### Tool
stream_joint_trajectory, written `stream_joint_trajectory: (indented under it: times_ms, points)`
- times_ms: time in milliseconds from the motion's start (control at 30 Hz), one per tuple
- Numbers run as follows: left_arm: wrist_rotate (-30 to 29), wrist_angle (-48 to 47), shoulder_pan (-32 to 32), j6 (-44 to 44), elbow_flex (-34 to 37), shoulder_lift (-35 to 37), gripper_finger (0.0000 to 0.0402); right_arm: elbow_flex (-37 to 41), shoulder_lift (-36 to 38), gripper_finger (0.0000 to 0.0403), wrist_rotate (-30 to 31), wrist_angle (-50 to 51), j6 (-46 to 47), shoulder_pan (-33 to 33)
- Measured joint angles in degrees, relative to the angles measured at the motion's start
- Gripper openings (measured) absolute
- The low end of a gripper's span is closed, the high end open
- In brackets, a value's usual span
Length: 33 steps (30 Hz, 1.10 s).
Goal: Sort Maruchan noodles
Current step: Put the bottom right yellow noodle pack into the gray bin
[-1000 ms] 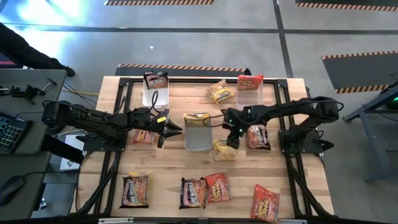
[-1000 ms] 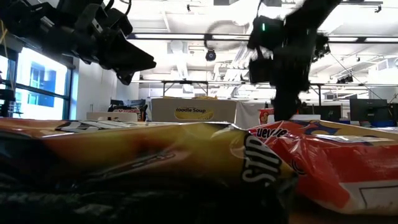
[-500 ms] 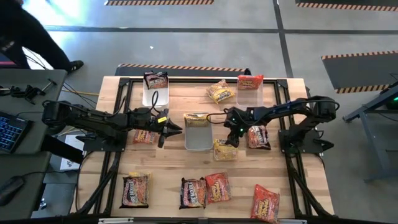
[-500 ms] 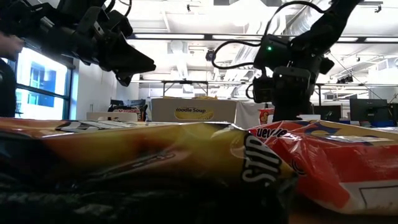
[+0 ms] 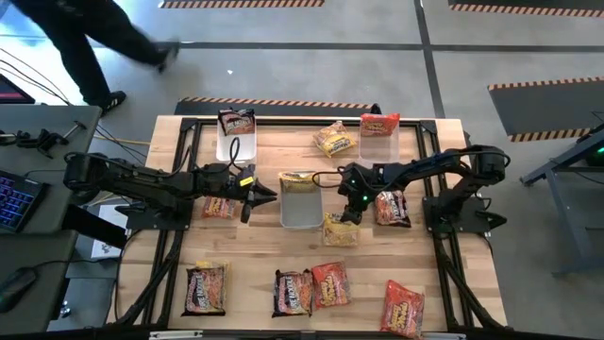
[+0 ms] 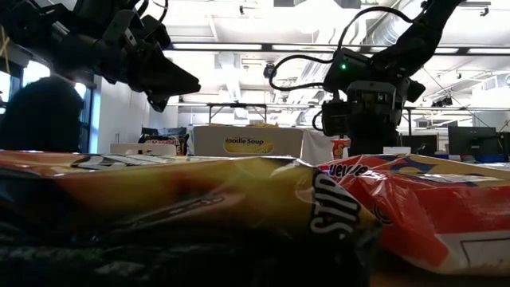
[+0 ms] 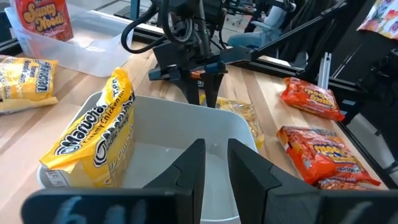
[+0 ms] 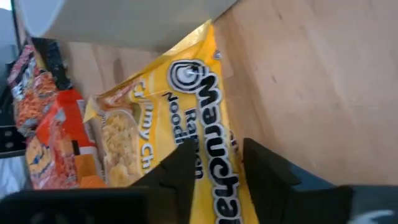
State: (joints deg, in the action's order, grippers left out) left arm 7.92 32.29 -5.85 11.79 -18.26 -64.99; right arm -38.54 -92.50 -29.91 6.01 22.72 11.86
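A yellow Maruchan noodle packet (image 5: 340,229) lies flat on the wooden table, just right of the middle clear bin (image 5: 300,212). My right gripper (image 5: 351,215) has come down on it and is closing on it (image 8: 217,144). A second yellow packet (image 7: 93,137) leans inside that bin against its far wall. My left gripper (image 5: 262,196) hovers level just left of the bin. Only a narrow gap shows between its fingers (image 7: 216,142), and nothing is in it. My right gripper is closing on the yellow packet at its right-hand long edge (image 8: 231,134), which runs between the two fingers. One finger (image 8: 183,165) stands over the printed face, the other (image 8: 267,168) over the wood beside it. The fingers slant down from the table's right. The packet lies flat.
A red packet (image 5: 392,208) lies just right of my right gripper. Far bins hold a dark packet (image 5: 236,123) and a red one (image 5: 379,124). A yellow packet (image 5: 334,140) lies between them, and several packets line the near edge (image 5: 311,288). A person (image 5: 85,38) walks beyond the far left corner.
My right gripper has sunk onto the yellow packet beside the middle bin and tipped more steeply downward. The packet has stayed where it lay.
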Motion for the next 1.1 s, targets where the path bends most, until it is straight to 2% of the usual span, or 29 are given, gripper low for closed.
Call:
stream_joint_trajectory:
  times_ms: [200,400,533,800,1100]
  points:
    - [0.0,0.0,0.0,0.6,0.0,0.0,0.0058,0.0,0.3,0.0011,-0.7,-0.1,-0.8,-0.1]
    - [0.0,0.0,0.0,1.9,0.0,0.0,0.0058,-1.5,2.9,0.0006,0.5,1.7,-2.2,-2.2]
    - [0.0,0.0,0.0,5.1,0.0,0.0,0.0058,-3.7,4.9,0.0002,3.6,4.3,-3.0,-5.2]
    - [0.0,0.1,0.0,9.6,0.0,0.0,0.0075,-9.6,6.7,0.0,16.0,12.5,-3.3,-15.0]
    - [0.0,0.6,0.8,14.6,-1.0,-0.4,0.0138,-14.9,6.7,0.0,32.5,12.8,-3.7,-26.5]
